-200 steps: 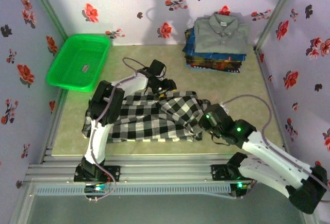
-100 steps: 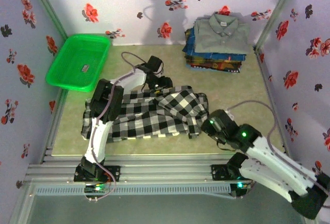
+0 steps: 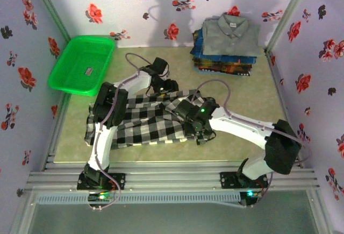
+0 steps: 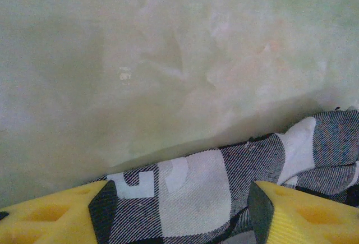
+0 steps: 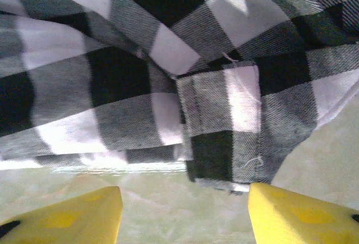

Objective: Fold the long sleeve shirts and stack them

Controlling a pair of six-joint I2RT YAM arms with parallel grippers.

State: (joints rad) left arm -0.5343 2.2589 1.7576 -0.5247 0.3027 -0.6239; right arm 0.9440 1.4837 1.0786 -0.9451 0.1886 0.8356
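Where the checked shirt (image 3: 145, 126) lies: mid-table between the two arms, its black-and-white cloth partly folded and bunched in overlapping layers.
Left gripper (image 3: 168, 87): down at the shirt's far edge. The wrist view shows its yellow fingers (image 4: 53, 216) set wide apart, with checked cloth lying between them and nothing clamped.
Right gripper (image 3: 188, 110): reaching in over the shirt's right-hand part. Its wrist camera shows the yellow fingers (image 5: 297, 213) spread, hovering by a hemmed corner of the cloth where it meets the bare table, gripping nothing.
Stack of folded shirts (image 3: 223, 62): far right corner, well apart from the checked shirt, with blue and dark patterned ones underneath.
Grey shirt (image 3: 231, 32): top of that stack, collar toward the back wall.
Green basket (image 3: 61, 64): far left, against the wall.
Table (image 3: 242, 99): pale, greenish and mottled.
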